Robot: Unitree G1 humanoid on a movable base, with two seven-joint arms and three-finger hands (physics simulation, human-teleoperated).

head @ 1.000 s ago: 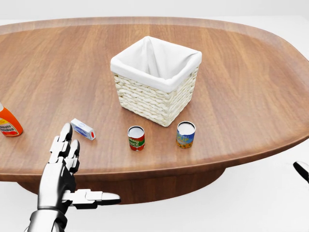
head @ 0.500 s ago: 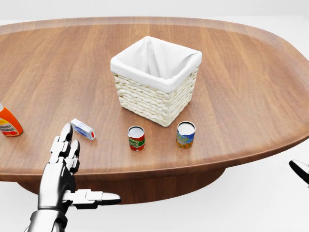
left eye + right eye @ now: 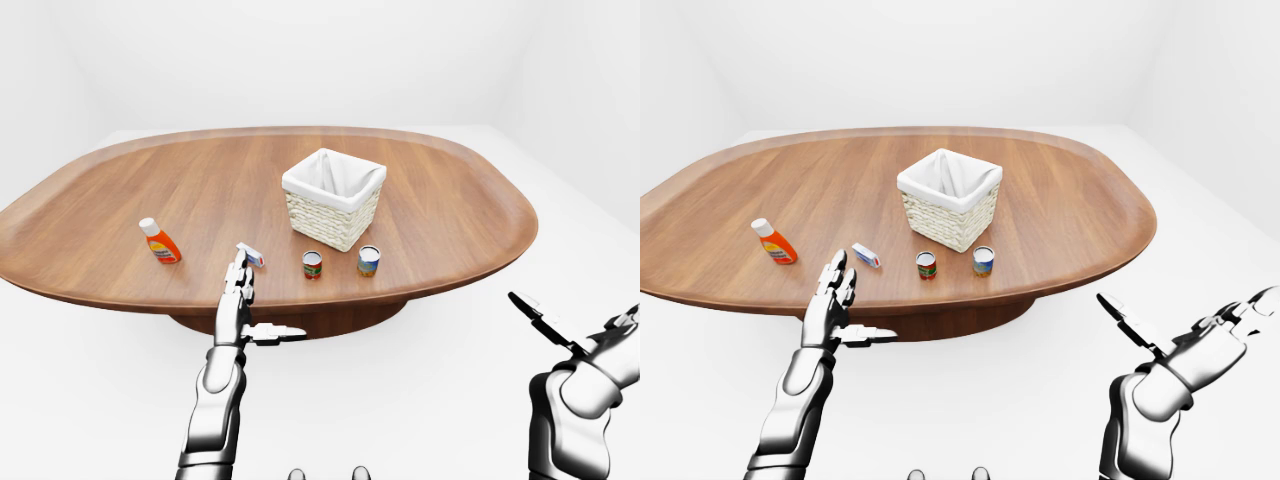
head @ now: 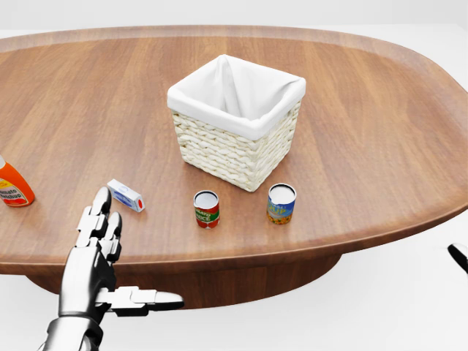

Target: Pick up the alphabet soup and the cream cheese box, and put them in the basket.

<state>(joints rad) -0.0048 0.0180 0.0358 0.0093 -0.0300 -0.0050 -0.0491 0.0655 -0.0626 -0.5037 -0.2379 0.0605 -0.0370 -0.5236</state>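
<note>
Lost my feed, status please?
Left hand open, right hand open, both empty. Alphabet soup and cream cheese box on table. Basket path clear.

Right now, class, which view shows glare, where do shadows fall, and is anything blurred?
Head view: soft sheen on the table top, faint shadows beneath the basket and cans, everything sharp. Eye views: flat, even white light, no blur; the room's walls wash out.
</note>
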